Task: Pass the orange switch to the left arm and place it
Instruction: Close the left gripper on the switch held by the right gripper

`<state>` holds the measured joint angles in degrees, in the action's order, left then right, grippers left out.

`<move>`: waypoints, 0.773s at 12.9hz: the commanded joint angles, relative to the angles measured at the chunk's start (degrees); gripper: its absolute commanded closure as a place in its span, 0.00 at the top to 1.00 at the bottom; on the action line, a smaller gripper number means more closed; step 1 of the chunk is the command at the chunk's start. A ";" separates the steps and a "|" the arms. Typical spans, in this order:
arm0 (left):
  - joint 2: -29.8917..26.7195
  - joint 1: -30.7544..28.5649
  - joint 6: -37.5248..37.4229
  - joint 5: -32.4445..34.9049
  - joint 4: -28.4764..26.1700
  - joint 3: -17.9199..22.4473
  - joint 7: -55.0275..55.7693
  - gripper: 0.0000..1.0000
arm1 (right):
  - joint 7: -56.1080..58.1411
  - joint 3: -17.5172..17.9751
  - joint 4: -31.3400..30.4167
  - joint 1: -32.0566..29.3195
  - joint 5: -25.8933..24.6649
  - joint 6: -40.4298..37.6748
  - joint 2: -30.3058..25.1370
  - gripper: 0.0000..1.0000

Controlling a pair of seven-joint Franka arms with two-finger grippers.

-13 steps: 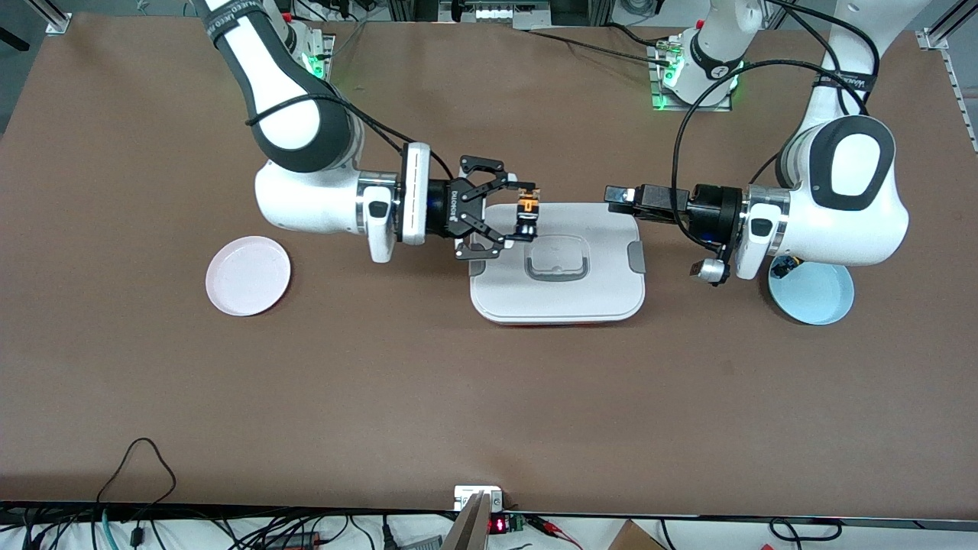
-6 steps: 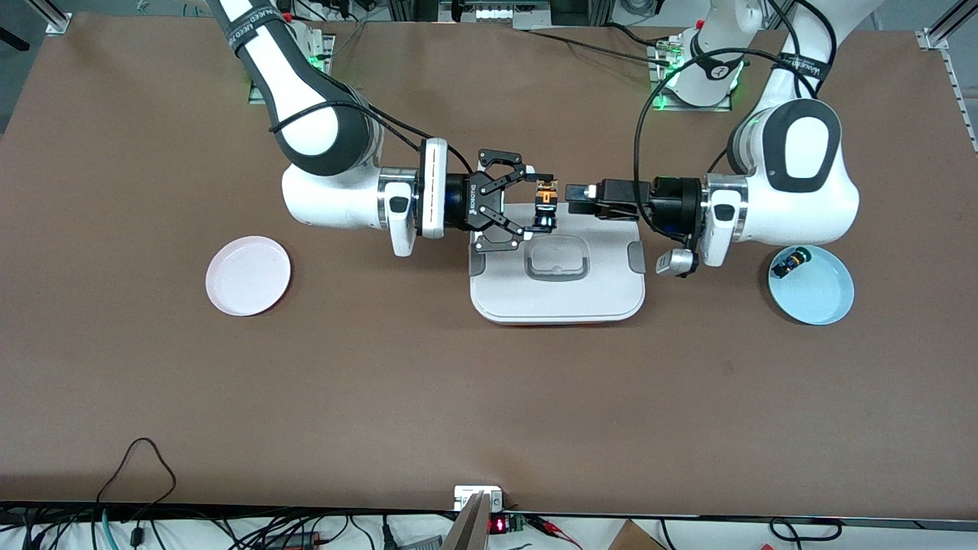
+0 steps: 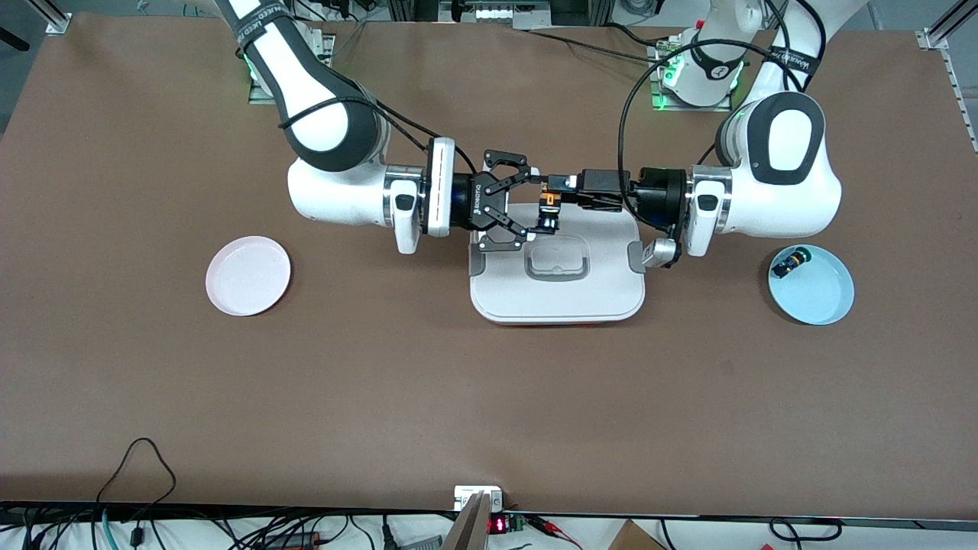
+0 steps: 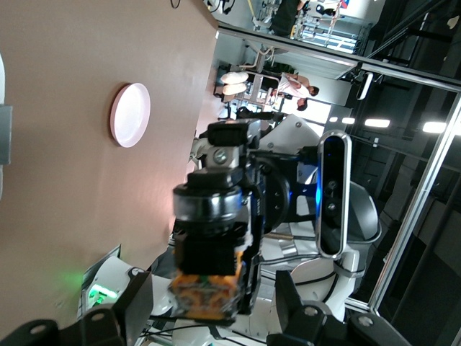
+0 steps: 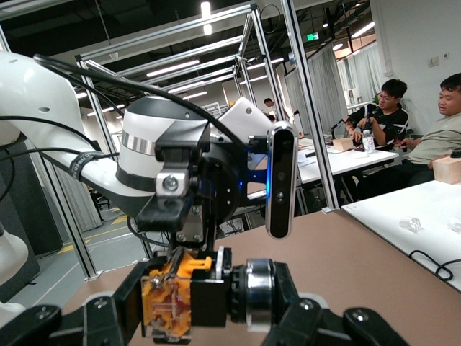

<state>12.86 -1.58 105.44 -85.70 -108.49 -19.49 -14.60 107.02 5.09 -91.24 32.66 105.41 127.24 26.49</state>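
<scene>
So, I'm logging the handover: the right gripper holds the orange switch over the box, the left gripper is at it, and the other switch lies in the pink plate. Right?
One slip: the other switch lies in the blue plate, not the pink plate, as the front view shows. The rest stands: the right gripper holds the orange switch over the box, with the left gripper at it.

Both end effectors overlap the box's (image 3: 558, 294) rim nearest the bases, and the small switch (image 3: 788, 264) (on the blue plate (image 3: 821, 302)) is too tiny to detail
</scene>
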 commanded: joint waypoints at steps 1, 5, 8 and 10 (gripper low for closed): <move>-0.48 -0.88 1.86 -2.80 -1.72 -0.63 -4.10 0.73 | 2.41 -0.52 0.71 1.01 1.73 1.78 0.32 0.08; 0.32 -0.36 3.19 -3.59 -1.72 -0.72 -7.02 0.47 | 2.41 -0.61 0.71 1.01 1.73 1.87 0.32 0.08; 0.23 -0.36 3.19 -3.60 -1.72 -0.72 -7.02 0.23 | 2.41 -0.69 0.71 1.18 1.73 1.87 0.23 0.08; 0.23 -0.36 3.19 -3.60 -1.63 -0.81 -7.02 0.23 | 2.41 -0.69 0.71 1.18 1.73 2.05 0.23 0.08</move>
<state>13.40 -1.73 108.05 -87.89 -109.59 -19.53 -19.73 107.06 4.66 -91.32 32.98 105.47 127.91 26.57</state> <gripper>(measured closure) 0.599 0.278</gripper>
